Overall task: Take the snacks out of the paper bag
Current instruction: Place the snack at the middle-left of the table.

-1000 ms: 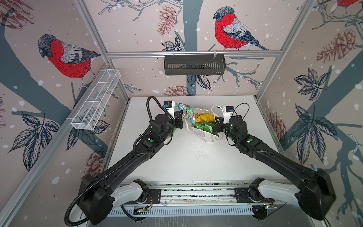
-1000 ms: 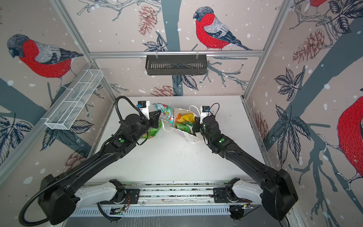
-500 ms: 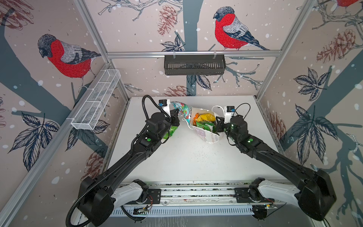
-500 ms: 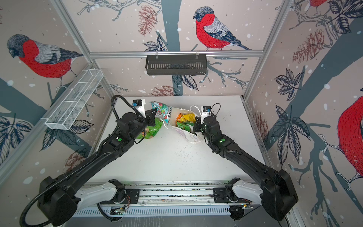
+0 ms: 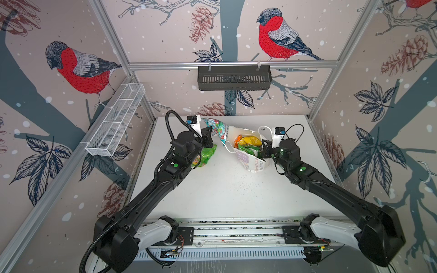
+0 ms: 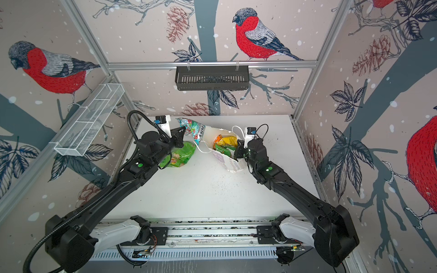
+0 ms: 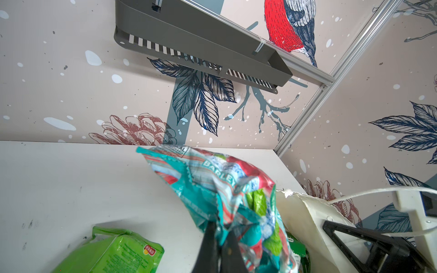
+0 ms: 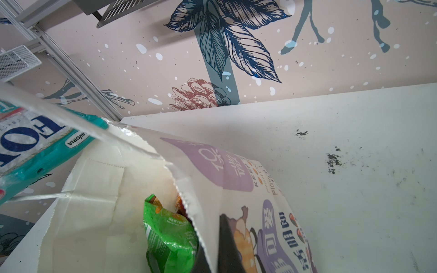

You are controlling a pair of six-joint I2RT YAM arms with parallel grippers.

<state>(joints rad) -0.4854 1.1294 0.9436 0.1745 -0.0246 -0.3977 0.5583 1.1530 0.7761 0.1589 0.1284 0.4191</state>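
White surface [image 5: 224,189] fills the floor of a booth walled in bullfinch-and-pinecone wallpaper; well to the left of the paper bag [image 5: 253,160], a white mesh basket [image 5: 115,123] hangs on the side wall; a black slotted tray [image 5: 234,78] hangs on the back wall, high above and behind the bag. Left of the bag in both top views, the left end effector [image 5: 209,138] is pressed together on a crumpled teal snack packet [image 5: 216,126], pinching its lower edge; the left wrist view shows the dark fingertips [image 7: 212,238] closed on the foil, with the packet [image 7: 212,186] raised off the surface just beside the bag's left rim. Below that arm, a bright green packet [image 6: 181,156] lies flat on the surface, left of the bag and apart from it. The bag stands open on the surface with its mouth upward and a white cord handle [image 5: 228,149] drooping over its left side; a yellow-orange packet [image 5: 249,140] and a green packet [image 5: 248,150] sit inside. At the bag's right rim, the right end effector [image 5: 263,149] is pinching the paper wall; the right wrist view shows one finger [image 8: 227,236] on the printed outer face, with the other finger inside the bag.
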